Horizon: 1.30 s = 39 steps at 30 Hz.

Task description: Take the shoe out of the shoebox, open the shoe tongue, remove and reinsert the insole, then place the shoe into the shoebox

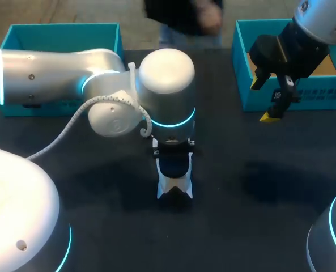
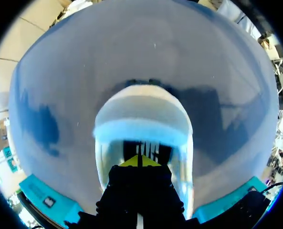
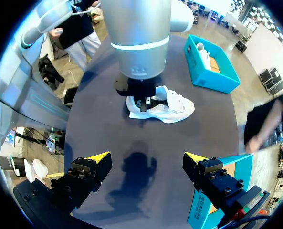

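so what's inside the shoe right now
The left claw sits in the opening of the shoe, yellow tips together. Whether the insole lies beneath is hidden by the claw.

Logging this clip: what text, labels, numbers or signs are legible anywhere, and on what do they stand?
None can be read.
Dark label on a teal shoebox: too small to read.
Dark marks on the right shoebox: blurred.
Shoe: no print visible.

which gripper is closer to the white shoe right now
Left. The left gripper is down on the shoe, its tips at the shoe's opening. The right gripper hangs apart from it, open, beside the blue box, with bare table between.
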Each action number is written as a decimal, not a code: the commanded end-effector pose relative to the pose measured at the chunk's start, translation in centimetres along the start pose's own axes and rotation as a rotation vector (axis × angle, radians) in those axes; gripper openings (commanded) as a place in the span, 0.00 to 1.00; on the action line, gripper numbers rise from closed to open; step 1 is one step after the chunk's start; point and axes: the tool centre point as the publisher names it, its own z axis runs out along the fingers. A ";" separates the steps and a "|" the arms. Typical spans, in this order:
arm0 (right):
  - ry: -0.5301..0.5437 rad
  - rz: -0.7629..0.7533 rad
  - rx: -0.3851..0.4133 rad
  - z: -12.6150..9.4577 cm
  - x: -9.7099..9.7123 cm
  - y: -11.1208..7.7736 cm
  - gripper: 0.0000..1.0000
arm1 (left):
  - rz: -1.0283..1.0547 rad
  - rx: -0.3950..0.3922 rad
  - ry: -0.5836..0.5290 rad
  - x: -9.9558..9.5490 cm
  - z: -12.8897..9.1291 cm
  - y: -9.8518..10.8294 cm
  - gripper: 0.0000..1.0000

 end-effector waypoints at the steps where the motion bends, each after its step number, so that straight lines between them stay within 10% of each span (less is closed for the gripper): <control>1: 0.002 0.002 0.003 0.1 -0.1 0.1 1.00 | -0.034 -0.136 -0.002 0.5 -2.8 -0.2 0.00; 13: 0.002 0.002 0.003 0.1 -0.1 0.1 1.00 | -0.071 -0.229 0.007 0.1 -2.8 2.8 0.04; 14: 0.002 0.002 0.003 0.1 -0.1 0.1 1.00 | -0.069 -0.233 0.011 0.1 -2.6 3.1 0.20; 18: 0.002 0.002 0.003 0.1 -0.1 0.1 1.00 | -0.076 -0.228 0.016 0.2 -2.4 3.7 0.28; 22: 0.002 0.002 0.003 0.1 -0.1 0.1 1.00 | -0.079 -0.221 0.019 0.1 -2.3 3.5 0.89; 24: 0.002 0.002 0.003 0.1 -0.1 0.1 1.00 | -0.081 -0.212 0.022 0.1 -2.1 3.5 1.00; 39: 0.002 0.002 0.003 0.1 -0.1 0.1 1.00 | -0.108 -0.177 -0.011 0.6 -3.6 3.4 1.00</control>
